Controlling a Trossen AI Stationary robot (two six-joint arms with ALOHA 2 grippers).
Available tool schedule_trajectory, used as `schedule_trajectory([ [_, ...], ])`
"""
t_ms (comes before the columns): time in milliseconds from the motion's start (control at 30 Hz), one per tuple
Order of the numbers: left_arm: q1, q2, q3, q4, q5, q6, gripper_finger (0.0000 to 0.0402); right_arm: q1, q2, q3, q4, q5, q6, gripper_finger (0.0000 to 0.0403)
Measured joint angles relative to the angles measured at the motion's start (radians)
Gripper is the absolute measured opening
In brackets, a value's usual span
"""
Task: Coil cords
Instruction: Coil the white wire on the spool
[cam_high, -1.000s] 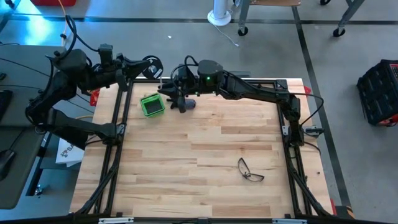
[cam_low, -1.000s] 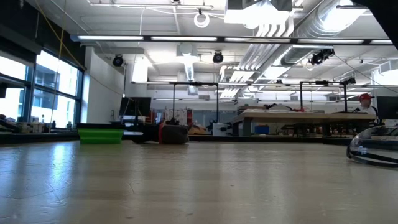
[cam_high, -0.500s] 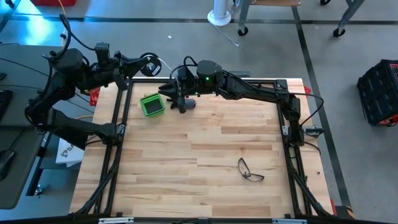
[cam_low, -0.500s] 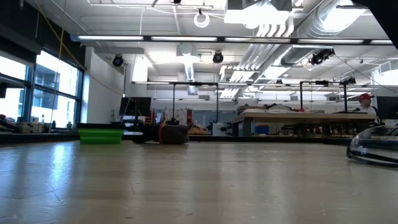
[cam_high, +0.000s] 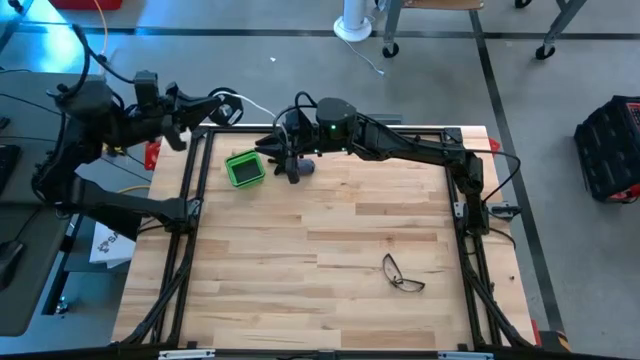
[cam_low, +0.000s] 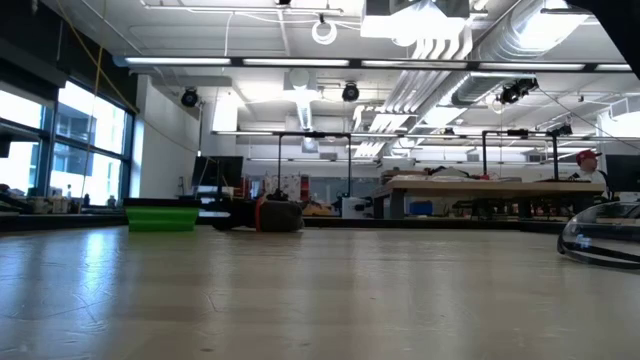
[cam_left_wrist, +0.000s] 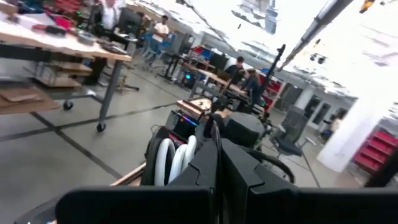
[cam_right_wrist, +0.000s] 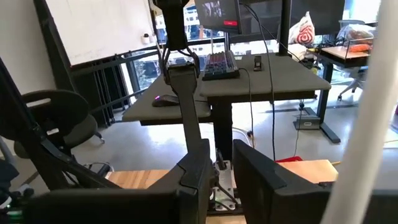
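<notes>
The small black reel (cam_high: 229, 108) hangs beyond the table's far left corner, with white cord wound on it (cam_left_wrist: 170, 158). My left gripper (cam_high: 215, 107) is shut beside it. From the reel, the thin white cord (cam_high: 258, 108) runs over the table's far edge to my right gripper (cam_high: 284, 148). That gripper hovers level above the far left part of the table, its fingers (cam_right_wrist: 194, 167) slightly apart with nothing between them. My left gripper carries the reel at its fingertips, coming level from the table's left. In the left wrist view the shut fingers (cam_left_wrist: 219, 163) hide the place of contact. The reel (cam_left_wrist: 155, 155) stands on edge, clear of the table. The cord runs over the body of my right gripper, which points level toward the table's left. The cord leaves it toward the reel, lifted off the table.
A green box (cam_high: 243, 168) and a dark purplish object (cam_high: 305, 167) lie under my right gripper. Eyeglasses (cam_high: 403, 275) lie at the near right. Black frame rails (cam_high: 190, 210) run along the table's sides. People stand far off in the room.
My left gripper has moved away from my right gripper, toward the table's left edge, taking the reel along. The stretch of white cord between reel and right gripper has grown longer. My right gripper has kept still.
</notes>
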Motion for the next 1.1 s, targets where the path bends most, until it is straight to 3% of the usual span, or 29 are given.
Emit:
schedule_trajectory([
  [300, 0.000, -0.026, 0.000, -0.171, 0.055, -0.023, 0.0000, 0.000, 0.000, 0.000, -0.040, -0.002, -0.020, 0.0062],
  [733, 0.000, -0.076, 0.000, -0.138, 0.019, 0.009, 0.0000, 0.003, 0.000, 0.000, -0.059, 0.013, -0.028, 0.0053],
  [1100, 0.000, -0.087, 0.000, -0.230, 0.019, -0.025, 0.0000, 0.003, 0.000, 0.000, -0.058, 0.015, -0.028, 0.0050],
])
